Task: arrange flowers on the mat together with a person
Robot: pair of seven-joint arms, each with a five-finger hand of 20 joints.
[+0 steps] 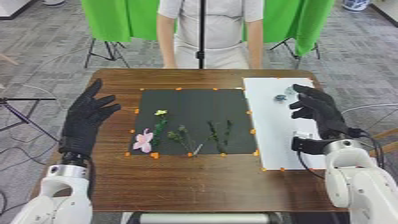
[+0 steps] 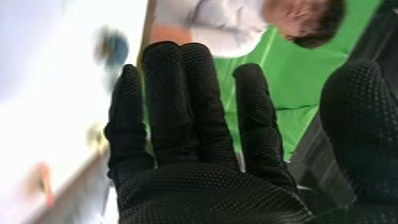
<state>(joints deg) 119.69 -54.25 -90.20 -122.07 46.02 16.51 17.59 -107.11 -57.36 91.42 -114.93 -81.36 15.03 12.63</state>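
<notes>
Nearest you, a band of brown wood runs across the table (image 1: 209, 196), between its near edge and the near edge of the one dark mat (image 1: 194, 102). Several small orange marks line the mat's sides.

Your two hands stand one to each side. The left hand (image 1: 82, 122) is off the mat's left edge, a strip of wood between them, its fingers loosely extended and holding nothing. The right hand (image 1: 322, 114) is over the right side of the one white sheet (image 1: 271, 135); in the right wrist view you see that hand (image 2: 209, 192) well opened, fingers extended and thumb apart, with nothing in its grasp.

On the mat, you have one pink flower (image 1: 143, 141) near the near left corner. Just right of it, one green stem (image 1: 160, 131) runs away from you to one pale yellow bloom (image 1: 161, 112). Around the middle lies a green sprig cluster (image 1: 183, 135); its pieces overlap, so you cannot count them surely. Right of that are two darker sprigs, the first (image 1: 213, 134) and the second (image 1: 227, 131), side by side and short of the mat's right edge. The mat's far part gives you a broad dark stretch beyond them.

Farther up the sheet, one small bluish flower (image 1: 280, 98) sits left of your right hand. Behind the table's far edge hangs a green curtain (image 1: 306, 22).
</notes>
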